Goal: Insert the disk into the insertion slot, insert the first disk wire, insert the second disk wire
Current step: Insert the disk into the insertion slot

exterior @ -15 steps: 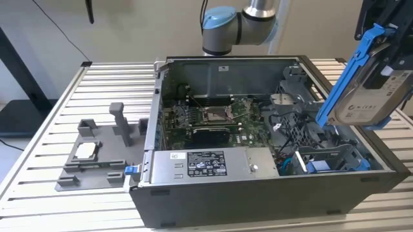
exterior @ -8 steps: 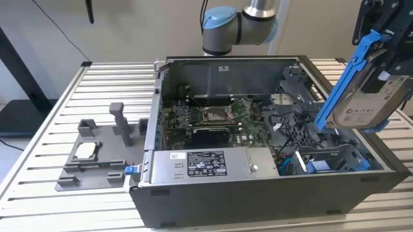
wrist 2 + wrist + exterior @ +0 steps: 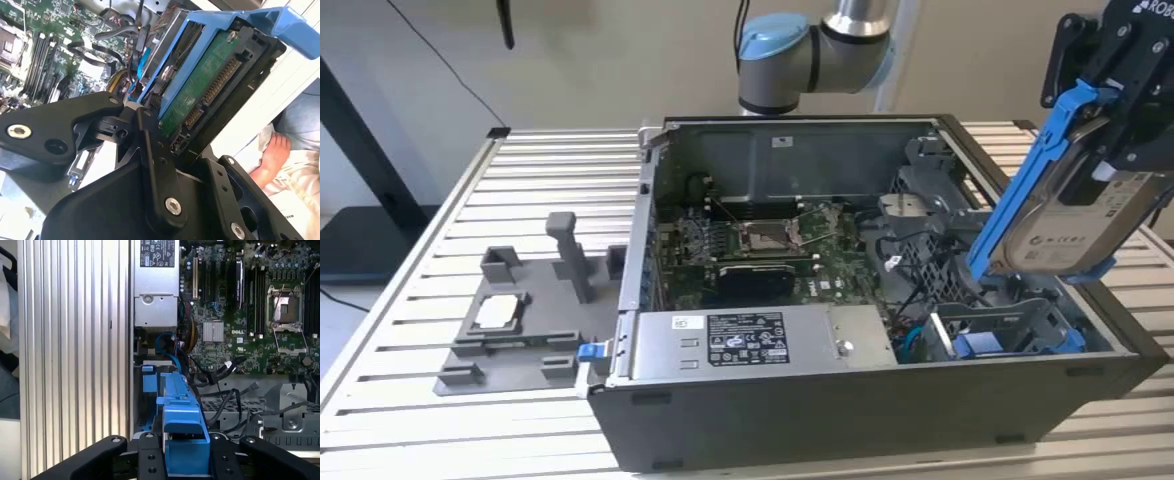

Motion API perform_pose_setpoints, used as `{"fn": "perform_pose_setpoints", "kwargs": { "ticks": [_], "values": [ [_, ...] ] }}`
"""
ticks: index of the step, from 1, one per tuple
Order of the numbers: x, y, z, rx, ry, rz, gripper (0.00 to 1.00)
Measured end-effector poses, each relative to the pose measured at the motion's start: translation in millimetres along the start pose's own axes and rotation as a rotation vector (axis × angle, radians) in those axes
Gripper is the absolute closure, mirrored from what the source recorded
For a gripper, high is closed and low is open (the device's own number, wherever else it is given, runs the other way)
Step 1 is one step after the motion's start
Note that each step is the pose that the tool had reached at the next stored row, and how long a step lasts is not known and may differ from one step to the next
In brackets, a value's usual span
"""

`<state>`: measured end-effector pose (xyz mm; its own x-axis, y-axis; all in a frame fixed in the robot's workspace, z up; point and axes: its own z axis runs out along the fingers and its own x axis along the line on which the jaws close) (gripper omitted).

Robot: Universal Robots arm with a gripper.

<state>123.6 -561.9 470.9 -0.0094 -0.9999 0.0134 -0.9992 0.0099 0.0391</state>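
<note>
The gripper point(image 3: 1110, 135) was clamped on the disk point(image 3: 1067, 215), its fingers point(image 3: 150, 145) pressed against the flanks of the blue carrier point(image 3: 1034, 160), and it held the disk steeply tilted over the open computer case point(image 3: 854, 400). In the exterior view the disk hung at about one o'clock from the insertion slot point(image 3: 1003, 332). The slot sat in the case corner at roughly four o'clock from the processor socket point(image 3: 767, 237). The carrier's lower end seemed just clear of the bay, though contact could not be ruled out. Seating it well probably called for squaring the carrier's long edges to the slot's walls and lowering slowly. The loose cables point(image 3: 903, 262) beside the bay needed to stay out from underneath.
</note>
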Motion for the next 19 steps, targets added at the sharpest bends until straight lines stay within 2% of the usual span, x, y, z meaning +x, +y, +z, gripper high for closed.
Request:
{"fn": "perform_pose_setpoints", "kwargs": {
  "ticks": [8, 19],
  "values": [
    [0.0, -0.2, 5.3, 0.0001, 0.0004, -0.011, 0.67],
    [0.0, -0.3, 7.5, 0.0002, 0.0005, -0.011, 0.67]
  ]
}}
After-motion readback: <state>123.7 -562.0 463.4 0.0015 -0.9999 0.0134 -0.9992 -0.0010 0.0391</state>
